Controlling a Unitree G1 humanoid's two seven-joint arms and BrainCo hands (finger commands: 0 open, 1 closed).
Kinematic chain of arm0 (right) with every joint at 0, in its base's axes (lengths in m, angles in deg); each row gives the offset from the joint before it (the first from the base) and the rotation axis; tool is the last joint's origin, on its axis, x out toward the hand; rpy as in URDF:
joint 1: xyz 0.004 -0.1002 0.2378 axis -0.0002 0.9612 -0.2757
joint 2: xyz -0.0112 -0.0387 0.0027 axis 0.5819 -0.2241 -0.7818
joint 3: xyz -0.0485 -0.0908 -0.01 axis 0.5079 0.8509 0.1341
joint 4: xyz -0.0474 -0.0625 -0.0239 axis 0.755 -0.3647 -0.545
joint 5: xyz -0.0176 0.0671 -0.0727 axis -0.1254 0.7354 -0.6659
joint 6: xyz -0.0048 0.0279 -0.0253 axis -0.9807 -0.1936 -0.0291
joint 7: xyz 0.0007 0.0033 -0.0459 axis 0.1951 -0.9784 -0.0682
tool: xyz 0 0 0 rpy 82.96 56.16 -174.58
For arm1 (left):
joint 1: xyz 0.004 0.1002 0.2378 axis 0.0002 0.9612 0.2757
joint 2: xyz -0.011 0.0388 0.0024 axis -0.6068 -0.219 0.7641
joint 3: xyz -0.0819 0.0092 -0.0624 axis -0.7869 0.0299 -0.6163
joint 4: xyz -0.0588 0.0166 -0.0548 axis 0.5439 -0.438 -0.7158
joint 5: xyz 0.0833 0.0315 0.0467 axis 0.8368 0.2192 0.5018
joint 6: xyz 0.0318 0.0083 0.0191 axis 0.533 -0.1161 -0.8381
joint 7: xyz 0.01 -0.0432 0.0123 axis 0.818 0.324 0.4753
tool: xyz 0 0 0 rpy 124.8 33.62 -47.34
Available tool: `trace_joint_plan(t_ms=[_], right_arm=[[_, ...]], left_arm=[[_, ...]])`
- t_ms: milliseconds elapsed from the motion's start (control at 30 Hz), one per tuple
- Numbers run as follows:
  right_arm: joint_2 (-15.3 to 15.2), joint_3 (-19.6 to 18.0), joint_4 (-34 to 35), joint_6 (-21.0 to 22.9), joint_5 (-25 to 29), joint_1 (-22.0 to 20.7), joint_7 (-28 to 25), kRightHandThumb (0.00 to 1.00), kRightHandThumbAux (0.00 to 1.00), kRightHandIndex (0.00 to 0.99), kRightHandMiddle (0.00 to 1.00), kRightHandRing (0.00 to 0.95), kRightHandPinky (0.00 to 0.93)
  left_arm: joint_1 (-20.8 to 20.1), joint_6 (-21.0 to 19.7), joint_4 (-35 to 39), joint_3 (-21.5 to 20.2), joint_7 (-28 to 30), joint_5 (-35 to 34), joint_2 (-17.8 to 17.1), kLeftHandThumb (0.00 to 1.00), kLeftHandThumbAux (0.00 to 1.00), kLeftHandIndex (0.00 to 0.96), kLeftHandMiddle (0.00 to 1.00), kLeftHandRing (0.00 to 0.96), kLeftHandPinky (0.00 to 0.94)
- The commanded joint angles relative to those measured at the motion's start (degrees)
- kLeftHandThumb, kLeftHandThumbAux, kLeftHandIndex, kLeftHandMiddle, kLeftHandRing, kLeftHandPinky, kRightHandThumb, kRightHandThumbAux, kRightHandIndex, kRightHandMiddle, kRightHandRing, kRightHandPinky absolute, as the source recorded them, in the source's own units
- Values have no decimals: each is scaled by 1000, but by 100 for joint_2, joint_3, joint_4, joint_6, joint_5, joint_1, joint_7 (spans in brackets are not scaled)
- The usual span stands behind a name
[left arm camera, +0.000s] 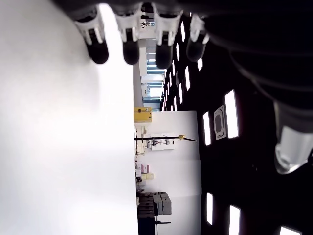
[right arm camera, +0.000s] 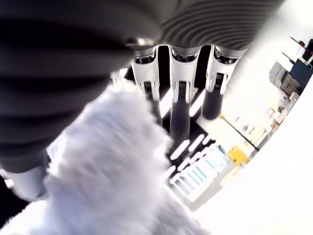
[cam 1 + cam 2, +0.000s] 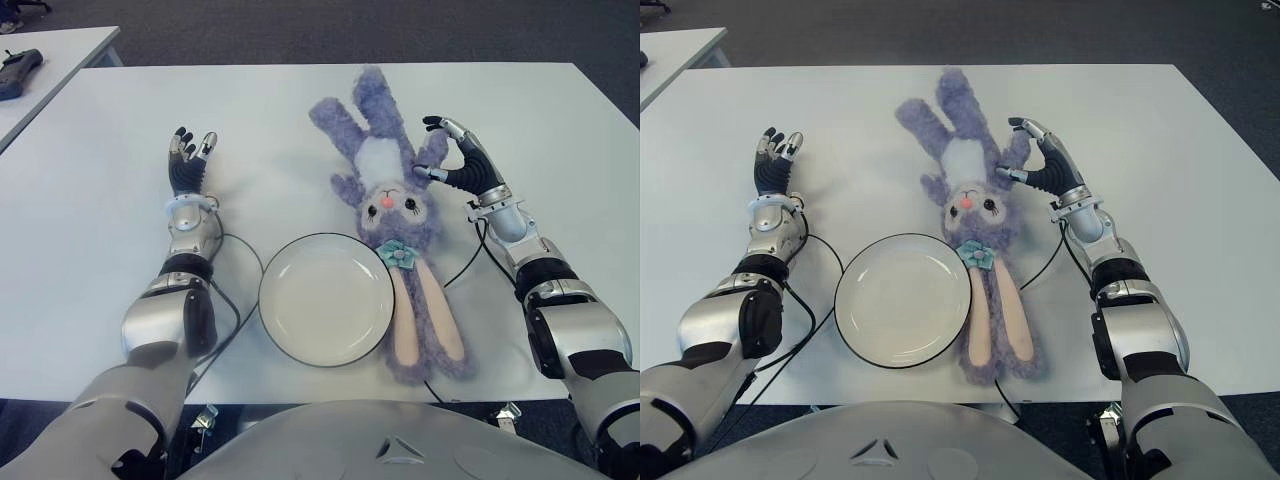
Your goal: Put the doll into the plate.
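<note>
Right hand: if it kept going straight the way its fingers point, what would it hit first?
Most likely the doll. The right hand is open beside the doll's arm, fingers angled toward it, with purple fur close in front in the right wrist view. Contact can't be confirmed.

A white table (image 3: pixel 90 200) carries a purple rabbit doll (image 3: pixel 390 215) lying lengthwise at its middle, beside a white plate (image 3: pixel 327 298) near the front edge, with black cables (image 3: pixel 243 290) alongside.

Free: bare tabletop (image 3: pixel 90 180) around left hand (image 3: pixel 188 163) | Obstacle: doll (image 3: pixel 395 215) touching plate (image 3: pixel 327 297) rim, right side | cables (image 3: pixel 235 300) beside plate
</note>
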Motion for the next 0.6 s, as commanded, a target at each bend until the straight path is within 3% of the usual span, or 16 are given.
trace_joint_plan(t_ms=[33,600], right_arm=[[-76,161,9,250,-168,42,-165,41,502,41,129,150,182],[-121,217,197,464,-98,132,-591,112,495,0,80,143,238]], left_arm=[[1137,-825,-833,-9,-58,-18,582,0,527,48,107,83,32],[1131,-845,-836,-3,-63,-7,568,0,540,49,111,84,25]])
